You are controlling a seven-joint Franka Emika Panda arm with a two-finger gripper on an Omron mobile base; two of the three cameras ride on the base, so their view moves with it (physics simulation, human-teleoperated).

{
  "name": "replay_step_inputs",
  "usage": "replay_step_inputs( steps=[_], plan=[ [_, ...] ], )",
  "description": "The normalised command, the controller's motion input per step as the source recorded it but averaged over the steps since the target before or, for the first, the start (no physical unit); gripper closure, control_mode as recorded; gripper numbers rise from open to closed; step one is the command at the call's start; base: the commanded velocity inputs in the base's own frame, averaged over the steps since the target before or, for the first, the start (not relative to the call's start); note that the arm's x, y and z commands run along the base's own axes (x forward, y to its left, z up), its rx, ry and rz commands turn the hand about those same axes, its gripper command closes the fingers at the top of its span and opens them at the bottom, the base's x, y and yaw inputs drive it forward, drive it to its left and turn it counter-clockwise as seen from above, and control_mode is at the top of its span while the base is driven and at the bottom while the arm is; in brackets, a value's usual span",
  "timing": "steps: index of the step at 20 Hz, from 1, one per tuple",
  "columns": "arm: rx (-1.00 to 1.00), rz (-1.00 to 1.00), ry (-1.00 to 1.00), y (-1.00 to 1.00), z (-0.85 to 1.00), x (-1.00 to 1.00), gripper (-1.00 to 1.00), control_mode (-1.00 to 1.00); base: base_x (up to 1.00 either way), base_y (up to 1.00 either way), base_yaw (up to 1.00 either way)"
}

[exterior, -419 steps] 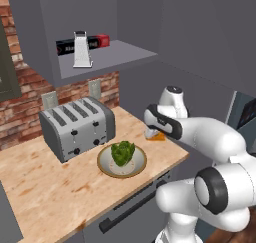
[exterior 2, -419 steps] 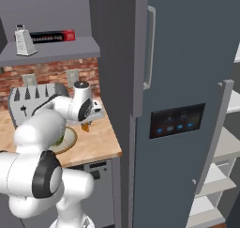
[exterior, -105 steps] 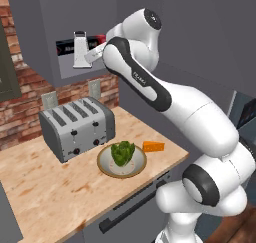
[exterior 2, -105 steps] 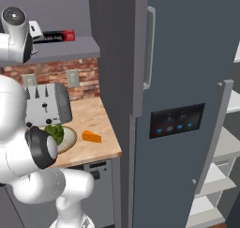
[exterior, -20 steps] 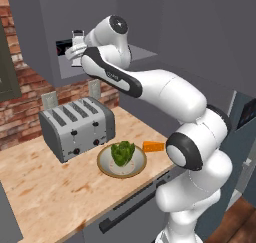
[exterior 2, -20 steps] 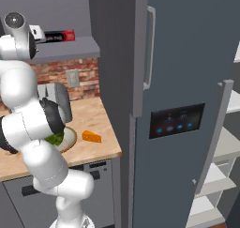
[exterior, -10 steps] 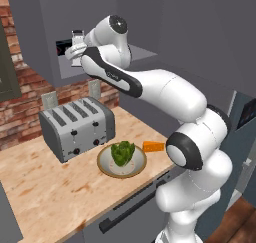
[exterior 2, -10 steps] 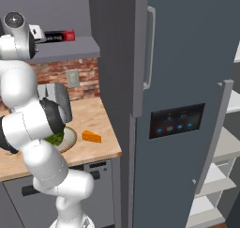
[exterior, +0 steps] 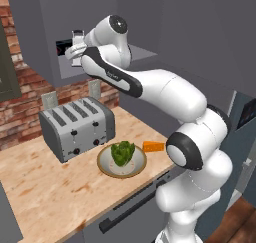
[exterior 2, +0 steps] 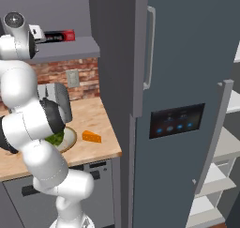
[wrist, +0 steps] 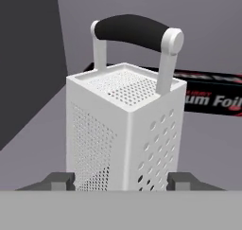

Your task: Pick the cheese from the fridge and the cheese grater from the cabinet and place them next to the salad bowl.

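The tall blue-grey fridge (exterior 2: 178,95) is finished with. On the wooden countertop (exterior: 50,197), the small orange cheese wedge (exterior: 153,146) lies just beside the shallow beige salad bowl of lettuce (exterior: 121,159): half done. Up in the grey wall cabinet (exterior: 100,17), the end effector (wrist: 122,181) brackets the silver perforated box grater (wrist: 124,129), a finger (wrist: 59,181) on each side; whether it grips yet, I can't tell. Carrying it down remains.
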Motion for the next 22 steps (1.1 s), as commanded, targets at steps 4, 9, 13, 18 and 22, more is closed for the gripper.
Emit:
replay_step_inputs(
  steps=[4, 9, 13, 18, 22],
  plan=[
    [0.0, 0.0, 0.0, 0.0, 0.0, -0.16, 1.0, -1.0, 0.0, 0.0, 0.0],
    [0.01, 0.0, -0.04, -0.01, 0.0, -0.67, 1.0, -1.0, 0.0, 0.0, 0.0],
    [0.03, -0.01, -0.1, -0.2, 0.0, -0.88, 1.0, -1.0, 0.0, 0.0, 0.0],
    [0.02, -0.06, -0.12, -0.36, 0.0, -0.85, 1.0, -1.0, 0.0, 0.0, 0.0],
    [0.0, -0.09, -0.02, -0.42, 0.01, -0.61, 1.0, -1.0, 0.0, 0.0, 0.0]
  ],
)
